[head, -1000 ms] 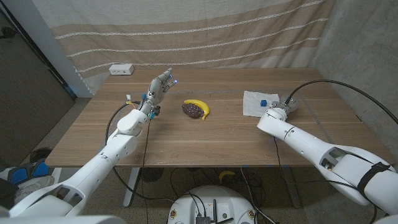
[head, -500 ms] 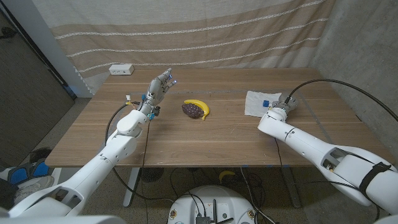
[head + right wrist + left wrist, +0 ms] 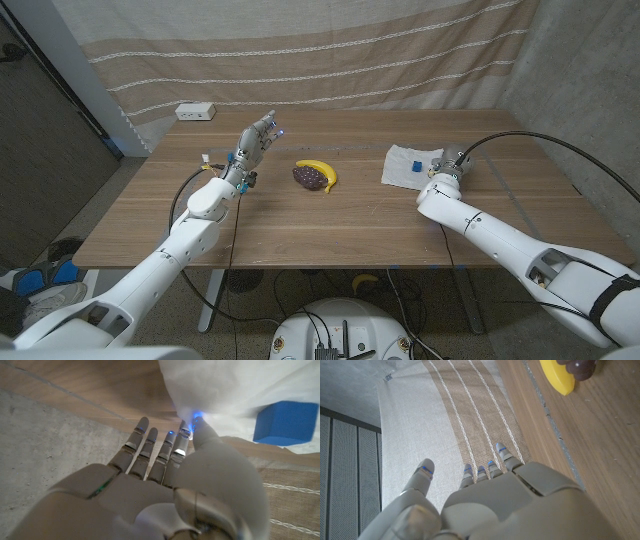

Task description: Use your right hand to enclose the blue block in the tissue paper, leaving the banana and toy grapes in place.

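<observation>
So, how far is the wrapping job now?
Early stage. The blue block sits on the tissue paper, uncovered. The right hand pinches the paper's edge. Folding it over the block is left. The banana and grapes lie untouched.

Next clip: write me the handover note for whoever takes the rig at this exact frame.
Right hand: pinching the edge of the tissue paper between thumb and a finger.
Left hand: raised over the table, open, holding nothing.
Blue block sits on the tissue, uncovered.
Banana and toy grapes lie together mid-table, untouched.
Done: tissue edge gripped.
Left: fold the tissue over the block until it is enclosed; leave the fruit alone.
</observation>
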Motion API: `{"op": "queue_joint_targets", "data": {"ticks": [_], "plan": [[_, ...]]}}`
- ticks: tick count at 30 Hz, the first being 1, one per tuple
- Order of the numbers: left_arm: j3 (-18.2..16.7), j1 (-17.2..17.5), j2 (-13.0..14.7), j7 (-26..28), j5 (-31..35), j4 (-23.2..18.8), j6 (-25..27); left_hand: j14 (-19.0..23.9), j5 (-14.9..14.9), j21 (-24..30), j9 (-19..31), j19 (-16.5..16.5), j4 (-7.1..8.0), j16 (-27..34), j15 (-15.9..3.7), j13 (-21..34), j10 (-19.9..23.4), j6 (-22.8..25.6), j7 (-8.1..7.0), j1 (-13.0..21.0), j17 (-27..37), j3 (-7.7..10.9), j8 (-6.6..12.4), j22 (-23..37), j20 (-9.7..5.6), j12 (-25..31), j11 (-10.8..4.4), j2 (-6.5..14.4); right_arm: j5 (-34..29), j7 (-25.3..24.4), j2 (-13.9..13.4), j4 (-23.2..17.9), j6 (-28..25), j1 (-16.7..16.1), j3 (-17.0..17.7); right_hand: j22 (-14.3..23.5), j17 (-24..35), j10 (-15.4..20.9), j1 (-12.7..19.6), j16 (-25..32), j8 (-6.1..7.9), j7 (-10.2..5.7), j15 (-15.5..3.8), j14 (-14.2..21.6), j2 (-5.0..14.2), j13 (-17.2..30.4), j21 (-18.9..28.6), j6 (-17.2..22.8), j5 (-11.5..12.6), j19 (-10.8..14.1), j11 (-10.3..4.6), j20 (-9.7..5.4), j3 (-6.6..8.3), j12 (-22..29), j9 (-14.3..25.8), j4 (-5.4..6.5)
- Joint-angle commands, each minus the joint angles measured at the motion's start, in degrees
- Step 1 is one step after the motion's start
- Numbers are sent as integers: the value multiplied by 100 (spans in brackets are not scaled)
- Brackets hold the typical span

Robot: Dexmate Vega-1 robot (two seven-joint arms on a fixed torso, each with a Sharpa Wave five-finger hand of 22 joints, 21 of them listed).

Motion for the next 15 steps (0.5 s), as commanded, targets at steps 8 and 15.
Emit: {"op": "queue_joint_targets", "data": {"ticks": [8, 15], "plan": [[-64, 152, 69, 24, -12, -136, -84, -36, -10, -21, 33, 44, -61, -5, 2, 26, -10, 12, 5, 74, 2, -9, 1, 25, 10, 21, 25, 222, -257, 67, -163, -743, 487, -208, 98, 13, -63, 135, 57, -91, 134, 159, -910, 109, -24, 26, 72, 44, 79, 81, 54, 46, 107, 58, 116, -5], [-101, 234, 96, 53, -37, -218, -101, -37, -12, -26, 33, 47, -72, -5, 2, 26, -9, 13, 13, 79, 2, -12, 2, 25, 8, 22, 31, 228, -329, 208, -168, -854, 582, -207, 65, 11, -107, 242, 75, -123, 212, 281, -909, 208, -36, 43, 97, 62, 125, 101, 97, 102, 171, 85, 200, -5]]}}
